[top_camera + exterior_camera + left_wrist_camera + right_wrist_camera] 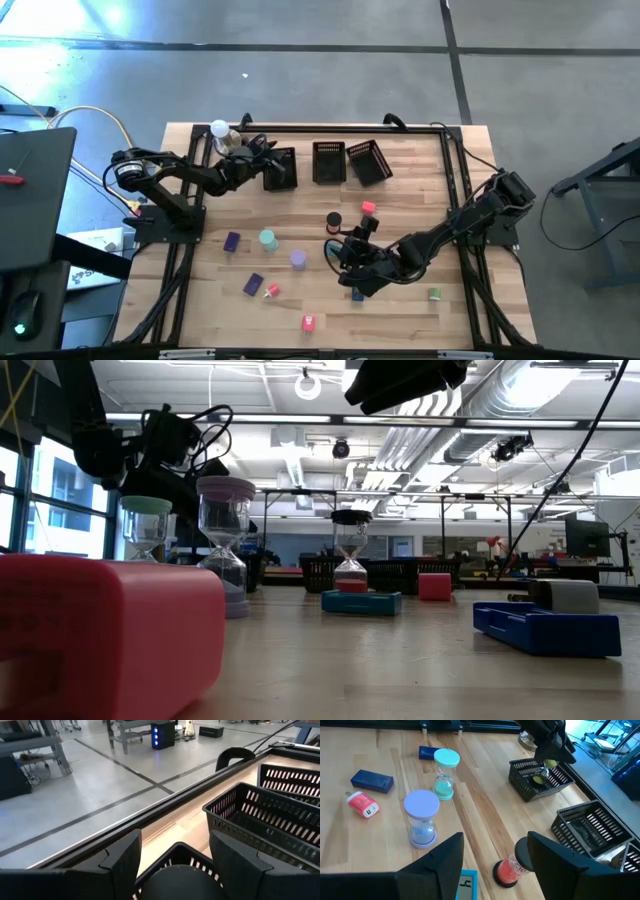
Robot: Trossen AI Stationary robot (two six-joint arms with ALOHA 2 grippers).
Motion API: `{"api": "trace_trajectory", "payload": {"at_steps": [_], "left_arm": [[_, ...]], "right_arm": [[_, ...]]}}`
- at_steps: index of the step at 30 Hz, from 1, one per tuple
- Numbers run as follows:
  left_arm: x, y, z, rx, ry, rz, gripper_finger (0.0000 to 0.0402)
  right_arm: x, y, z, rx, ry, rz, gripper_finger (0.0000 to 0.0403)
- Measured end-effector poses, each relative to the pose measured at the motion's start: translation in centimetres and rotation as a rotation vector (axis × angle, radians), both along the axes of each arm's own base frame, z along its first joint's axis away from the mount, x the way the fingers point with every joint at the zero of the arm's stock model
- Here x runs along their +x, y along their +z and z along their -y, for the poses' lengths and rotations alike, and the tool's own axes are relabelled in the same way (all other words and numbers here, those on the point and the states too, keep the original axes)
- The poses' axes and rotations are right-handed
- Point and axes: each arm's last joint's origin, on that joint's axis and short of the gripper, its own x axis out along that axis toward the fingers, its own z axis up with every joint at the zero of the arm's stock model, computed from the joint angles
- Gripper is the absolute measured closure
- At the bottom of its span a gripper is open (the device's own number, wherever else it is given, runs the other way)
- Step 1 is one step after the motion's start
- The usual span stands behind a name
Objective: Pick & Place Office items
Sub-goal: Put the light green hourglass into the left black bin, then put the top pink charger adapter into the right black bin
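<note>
Blurred pink block (pixel 105 630) nearest, left gripper (pixel 175 857) spread over mesh basket (pixel 187 862), empty.

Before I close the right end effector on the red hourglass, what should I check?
1. Right end effector open: ok.
2. Red hourglass lined up with the gap between its fingers: no, too far to the right.
3. Hourglass upright: ok, going by the low view.
4. Hourglass far enough in between the fingers: cannot tell.
5. Left end effector out of the way, open over the left basket: ok.
6. Yellow-green piece released into that basket: cannot tell.
</note>
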Motion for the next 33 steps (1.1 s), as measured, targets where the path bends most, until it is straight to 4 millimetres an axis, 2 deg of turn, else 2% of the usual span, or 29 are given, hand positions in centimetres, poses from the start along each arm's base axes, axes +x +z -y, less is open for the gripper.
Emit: {"api": "trace_trajectory", "payload": {"at_steps": [13, 18, 28, 33], "left_arm": [[0.0, 0.5, 0.2, 0.065, -0.014, -0.032, 0.0174], [0.1, 1.5, 0.6, 0.116, -0.033, -0.023, 0.0172], [-0.1, 3.9, 2.0, 0.227, -0.08, 0.0, 0.011], [-0.5, 5.6, 3.5, 0.257, -0.112, 0.023, 0.0101]], "right_arm": [[0.0, 0.0, 0.0, 0.018, 0.0, 0.002, 0.0195], [0.1, 0.0, -0.1, 0.038, 0.014, 0.004, 0.0195], [0.2, 0.1, -0.3, 0.066, 0.033, 0.014, 0.0195], [0.1, 0.1, -0.5, 0.066, 0.039, 0.017, 0.0195]]}}
